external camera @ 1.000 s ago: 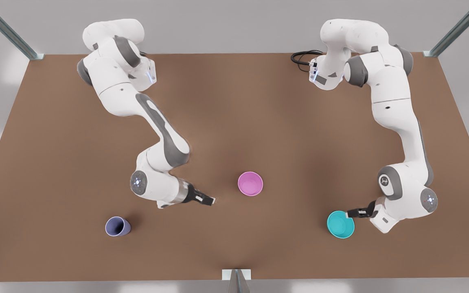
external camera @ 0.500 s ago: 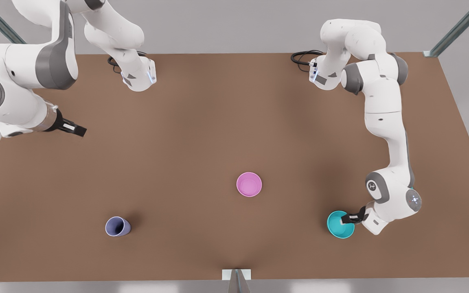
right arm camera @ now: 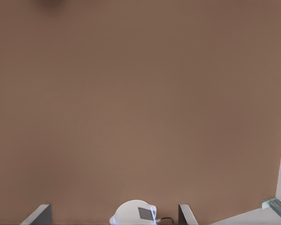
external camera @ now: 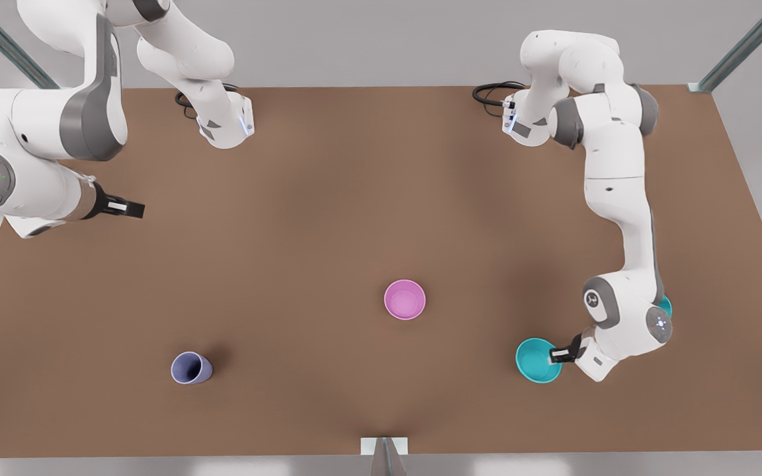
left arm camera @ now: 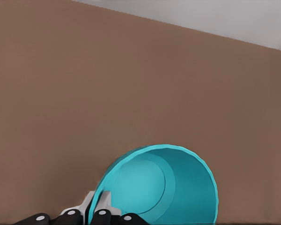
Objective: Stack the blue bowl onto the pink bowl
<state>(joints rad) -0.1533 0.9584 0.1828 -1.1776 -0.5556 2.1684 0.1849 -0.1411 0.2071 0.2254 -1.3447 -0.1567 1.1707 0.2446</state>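
Left gripper (external camera: 555,356) clamps the blue bowl (external camera: 536,361) rim, at four o'clock from the pink bowl (external camera: 405,299); right gripper (external camera: 131,209) waits, fingers apart

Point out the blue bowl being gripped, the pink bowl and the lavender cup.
blue bowl (external camera: 537,361), front view, inside floor.
pink bowl (external camera: 405,299), front view, inside floor.
lavender cup (external camera: 190,368), front view, open mouth.

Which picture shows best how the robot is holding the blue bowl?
The left wrist view. There the blue bowl is close up, and the left gripper pinches its rim, one finger inside and one outside. The front view shows the bowl small, with the grip hard to make out. The right wrist view looks at bare table.
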